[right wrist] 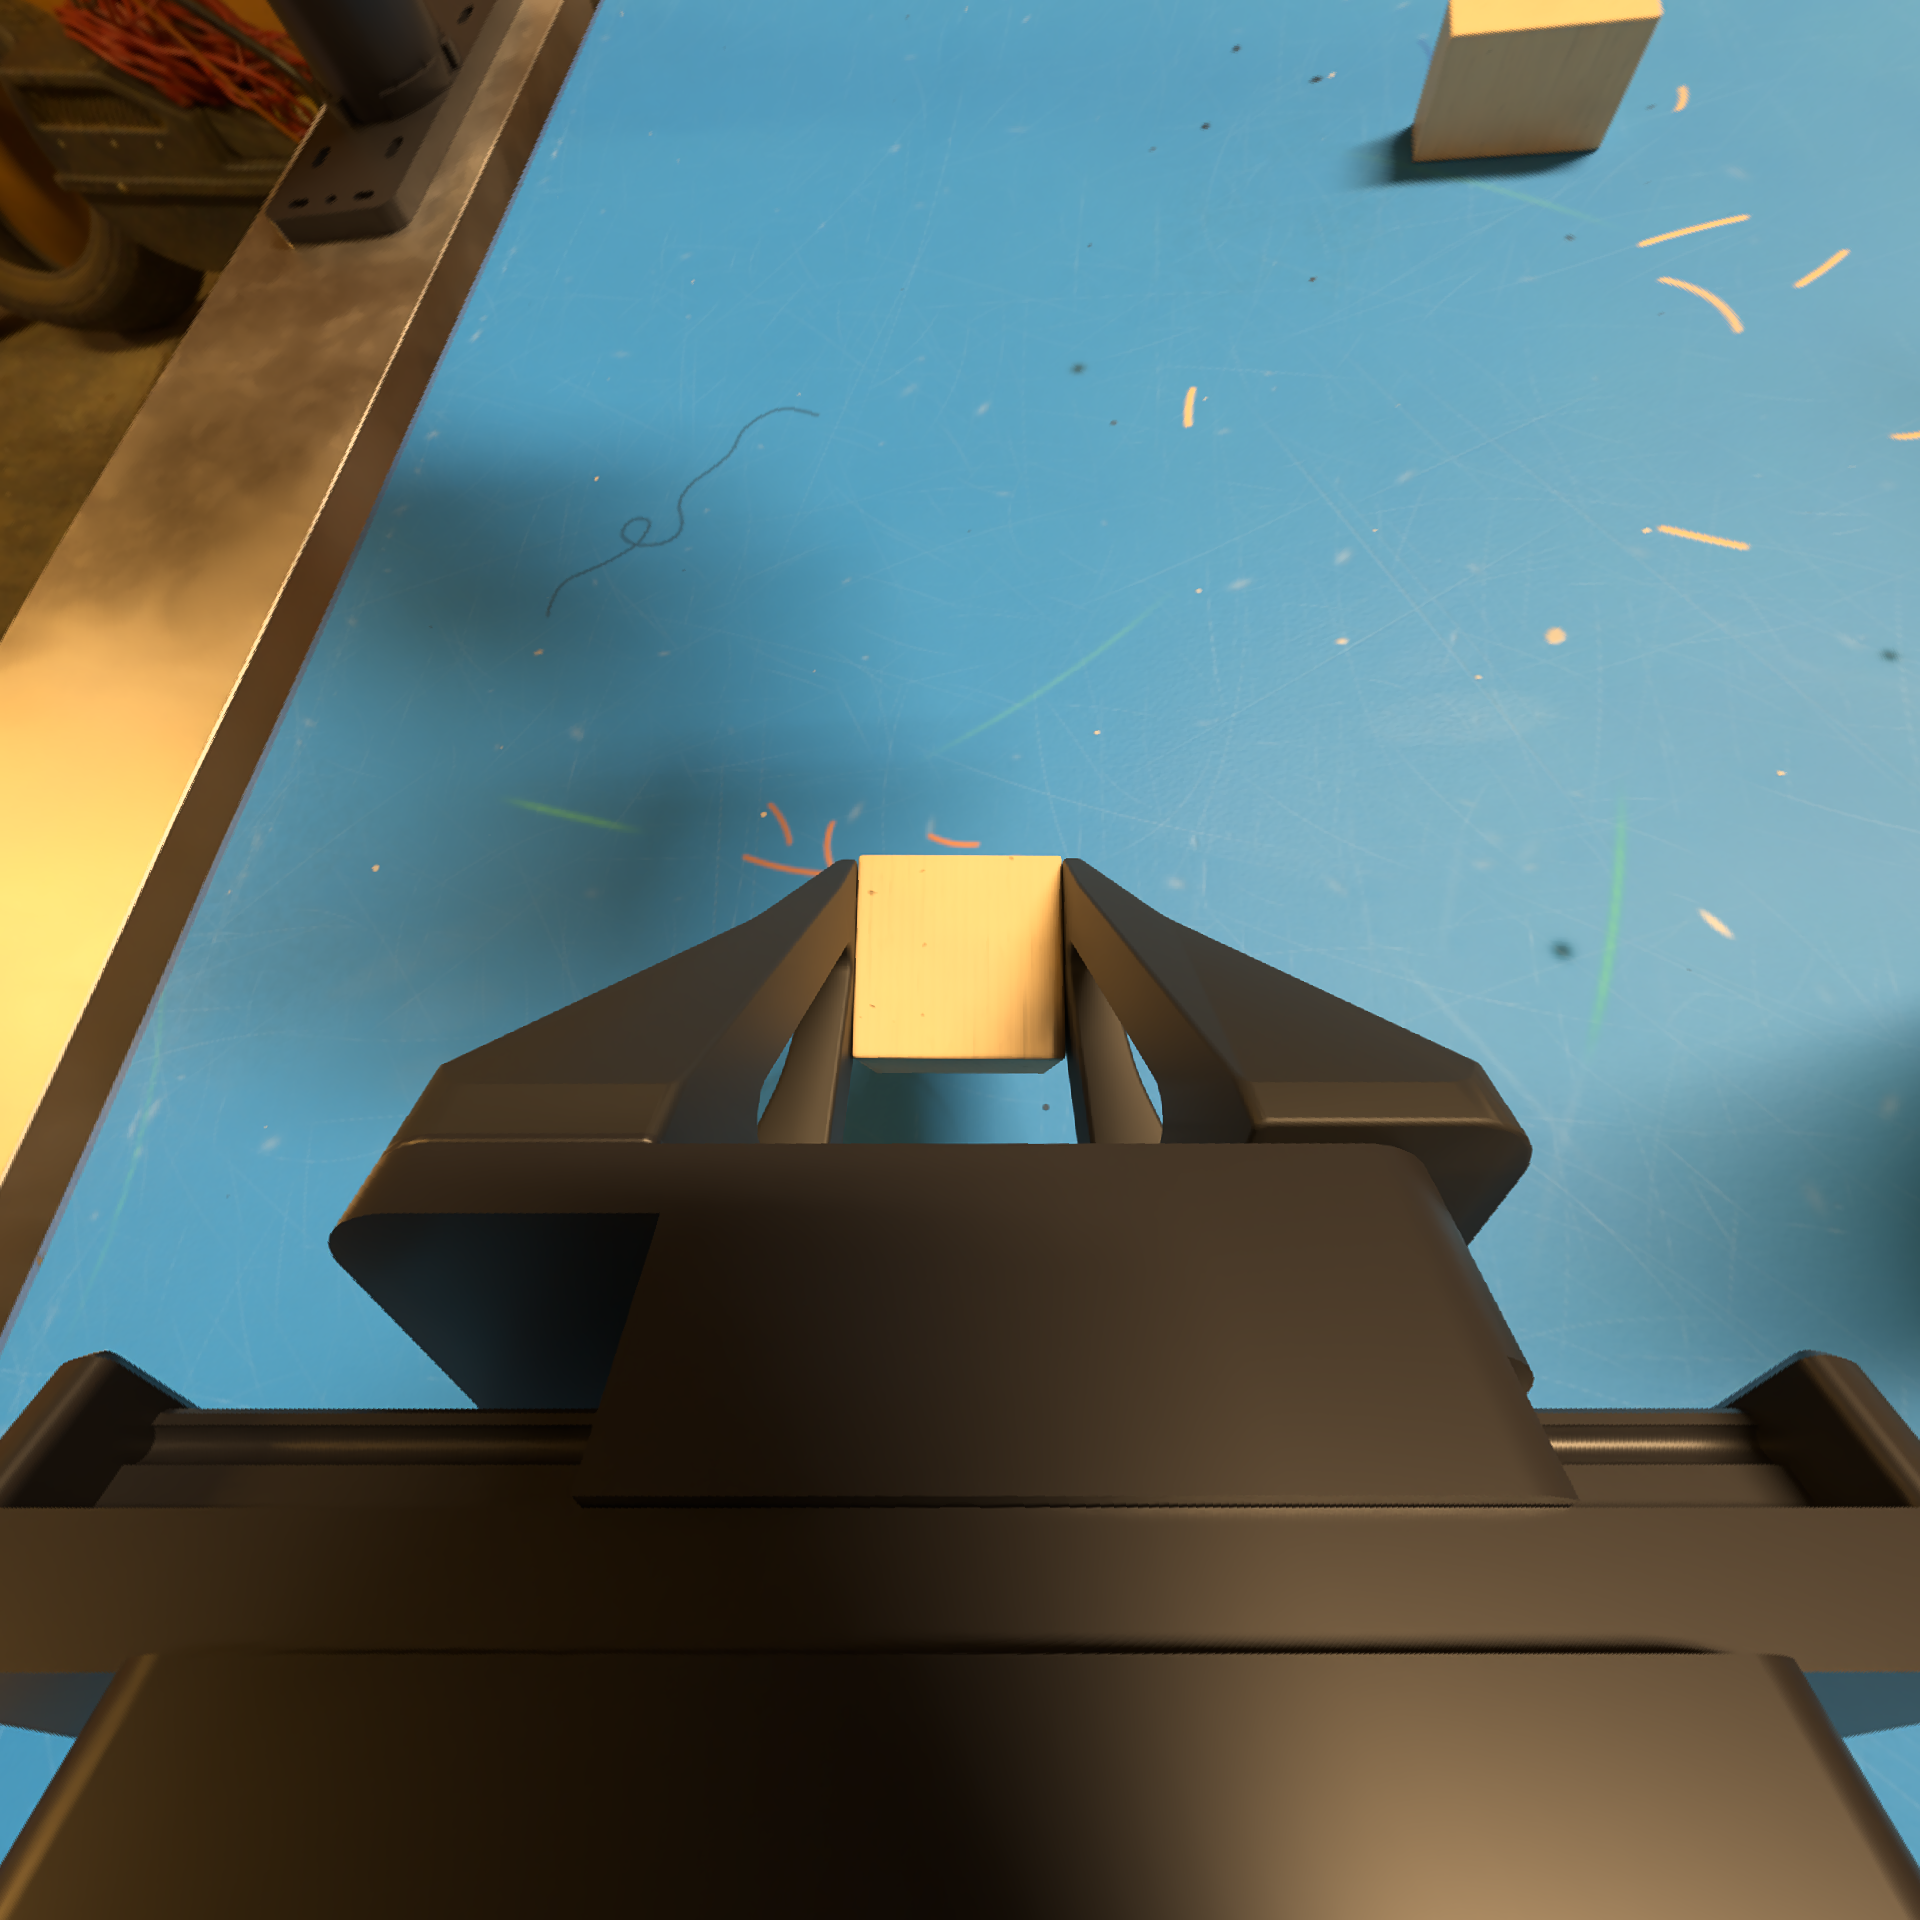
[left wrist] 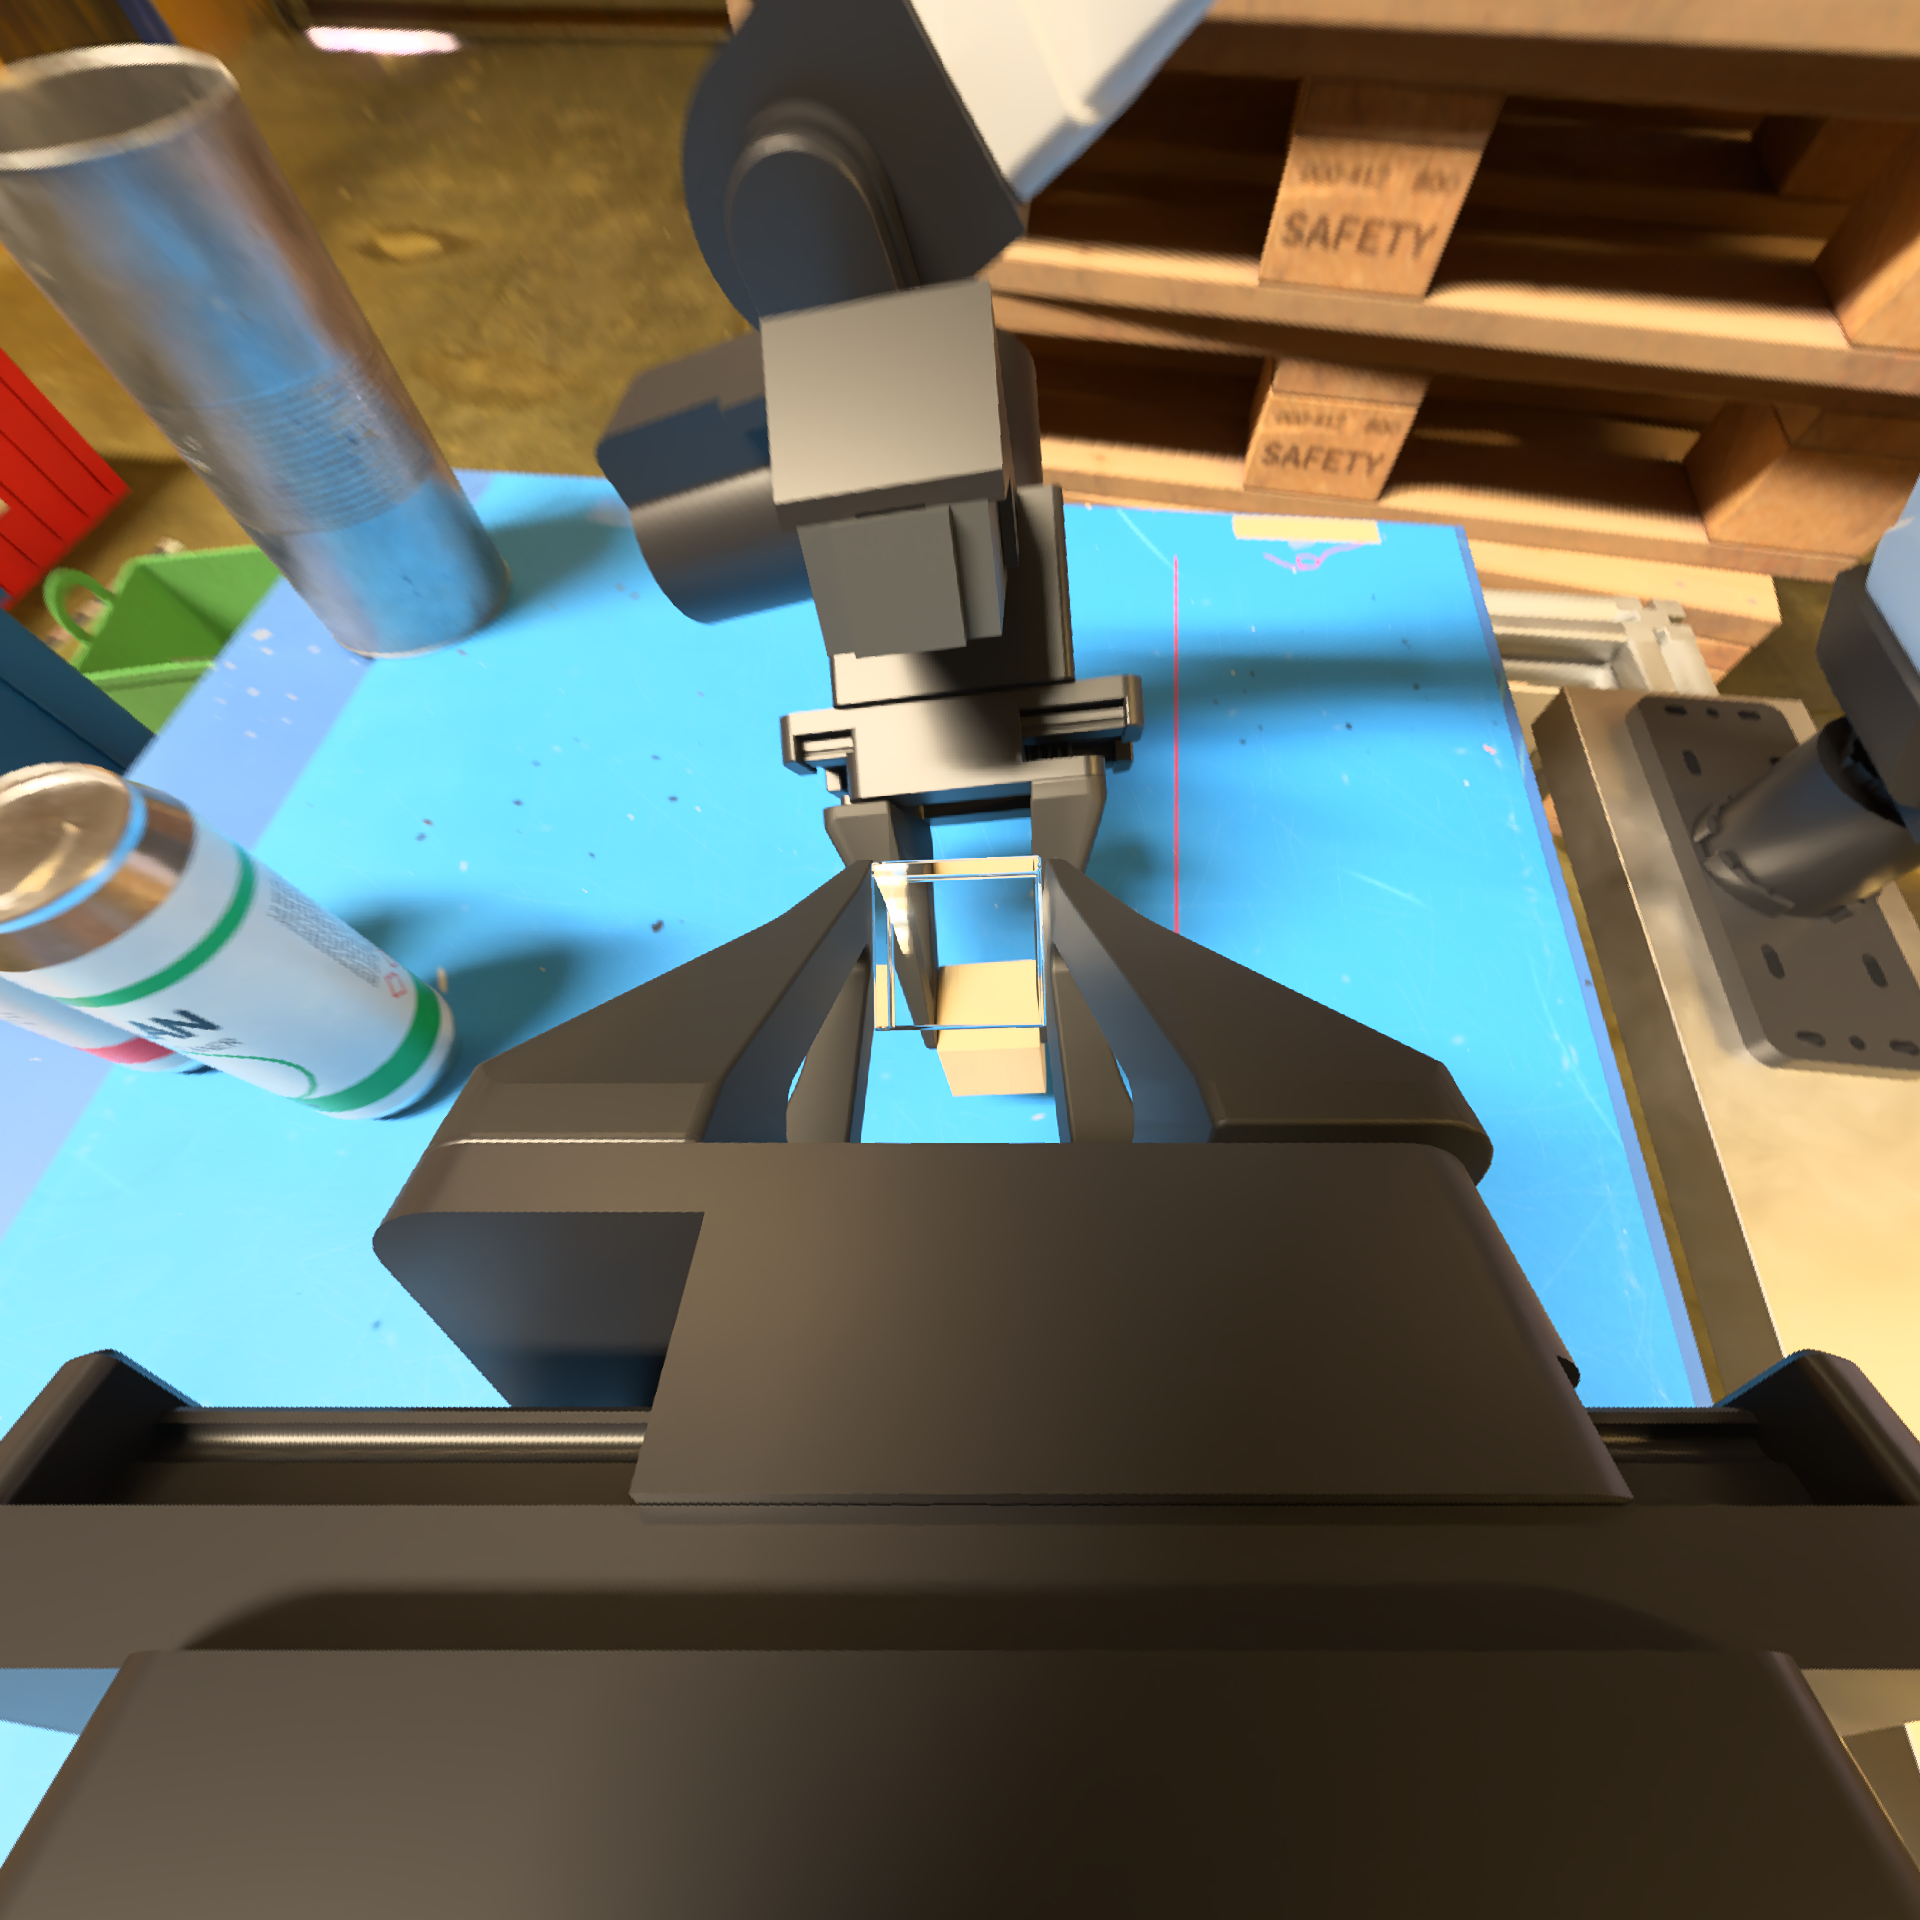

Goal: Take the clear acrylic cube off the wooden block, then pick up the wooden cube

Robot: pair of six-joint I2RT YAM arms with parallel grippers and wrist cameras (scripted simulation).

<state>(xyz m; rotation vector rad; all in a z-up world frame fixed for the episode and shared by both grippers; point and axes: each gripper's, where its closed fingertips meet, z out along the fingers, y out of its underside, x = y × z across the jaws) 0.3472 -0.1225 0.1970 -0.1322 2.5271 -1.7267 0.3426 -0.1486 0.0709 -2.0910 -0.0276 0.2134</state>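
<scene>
Gripping from both sides, the left end effector [left wrist: 958, 940] has its two fingers pressed flat against opposite faces of the clear cube [left wrist: 956, 935], which hangs above the blue tabletop [left wrist: 1351, 831] with nothing beneath it. That hold looks like the first half of the job done: the clear cube is off the wood and kept out of the way rather than set down.

Through and below the clear cube, the left wrist view shows a pale wooden cube [left wrist: 992, 1060], with the other arm's end effector reaching down toward it from behind. The right wrist view settles the matter: the right end effector [right wrist: 958, 961] is clamped on a wooden cube [right wrist: 958, 961], fingers tight on its left and right faces. A patch of blue shows under its near edge, so I judge it is lifted clear, though the height cannot be told.

Counting outward: one clear cube; two wooden pieces, the one in the right grip and a second wooden block [right wrist: 1527, 83] standing alone on the tabletop at the far right of that view. Off to the left of the left wrist view stand one tall metal tube [left wrist: 239, 353] and two cans [left wrist: 229, 956], all well apart from the cubes. Beyond the tabletop lie stacked pallets [left wrist: 1507, 312] and a green bin [left wrist: 156, 623].
</scene>
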